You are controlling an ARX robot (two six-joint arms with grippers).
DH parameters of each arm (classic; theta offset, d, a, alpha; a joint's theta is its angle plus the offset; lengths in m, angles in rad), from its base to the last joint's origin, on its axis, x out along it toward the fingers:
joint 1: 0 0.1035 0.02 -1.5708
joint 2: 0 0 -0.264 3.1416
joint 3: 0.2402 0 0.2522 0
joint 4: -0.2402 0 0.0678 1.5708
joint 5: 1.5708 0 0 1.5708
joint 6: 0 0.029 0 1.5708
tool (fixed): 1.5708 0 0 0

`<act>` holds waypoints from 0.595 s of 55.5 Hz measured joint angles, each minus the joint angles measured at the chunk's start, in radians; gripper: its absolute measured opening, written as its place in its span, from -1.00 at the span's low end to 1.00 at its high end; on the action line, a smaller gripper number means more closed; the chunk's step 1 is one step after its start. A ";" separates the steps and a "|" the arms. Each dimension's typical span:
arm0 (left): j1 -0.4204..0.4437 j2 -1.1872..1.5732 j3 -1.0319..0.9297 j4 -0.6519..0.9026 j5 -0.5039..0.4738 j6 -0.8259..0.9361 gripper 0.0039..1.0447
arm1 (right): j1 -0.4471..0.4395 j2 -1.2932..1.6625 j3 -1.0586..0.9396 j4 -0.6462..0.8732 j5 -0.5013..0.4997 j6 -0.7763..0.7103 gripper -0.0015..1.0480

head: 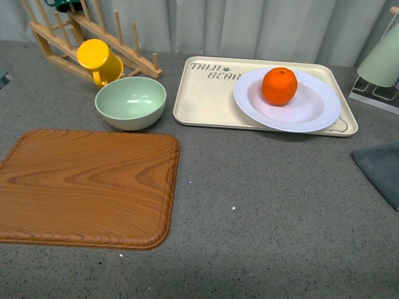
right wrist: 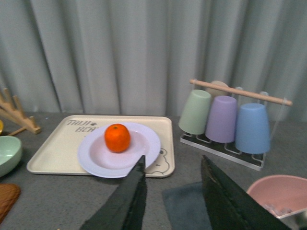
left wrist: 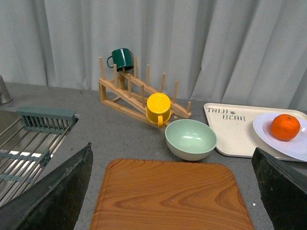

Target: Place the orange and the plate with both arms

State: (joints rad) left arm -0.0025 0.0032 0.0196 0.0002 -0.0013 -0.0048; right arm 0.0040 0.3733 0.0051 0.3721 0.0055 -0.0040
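Your biggest risk is the plate (head: 312, 109): it lies on the tray (head: 206, 99) ahead of the right gripper (right wrist: 172, 191), overhanging the tray's near edge, with the orange (head: 279, 86) loose in it. Lift it by one rim and, in my judgement, it tilts and the orange rolls off. Take the orange first and a hard pinch could push it sideways across the smooth dish.

Both grippers hang clear of everything. The right one's fingers (right wrist: 122, 203) stand apart with nothing between them; the left gripper (left wrist: 172, 211) is spread wider, also empty, with the board (left wrist: 168, 196) directly below it and the bowl (left wrist: 191, 139) just beyond.

The front view shows neither arm, so you cannot judge approach height from it. The right wrist view shows the cup rack (right wrist: 230, 124), the pink bowl (right wrist: 280, 191) and the dark cloth (right wrist: 184, 206) close beside that gripper. Only the left wrist view shows the sink rack (left wrist: 29, 143) off to the left gripper's outer side.
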 joint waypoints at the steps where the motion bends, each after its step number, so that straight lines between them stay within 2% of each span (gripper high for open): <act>1: 0.000 0.000 0.000 0.000 0.000 0.000 0.88 | 0.000 -0.005 0.000 -0.004 -0.001 0.000 -0.65; 7: 0.000 0.000 0.000 0.000 0.000 0.000 0.88 | -0.001 -0.053 0.000 -0.048 -0.007 -0.003 -0.98; 33: 0.000 0.000 0.000 0.000 0.001 0.000 0.88 | -0.002 -0.231 0.001 -0.230 -0.007 0.001 -0.98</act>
State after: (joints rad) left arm -0.0025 0.0032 0.0200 0.0002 -0.0002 -0.0048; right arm 0.0025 0.1425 0.0059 0.1425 -0.0017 -0.0032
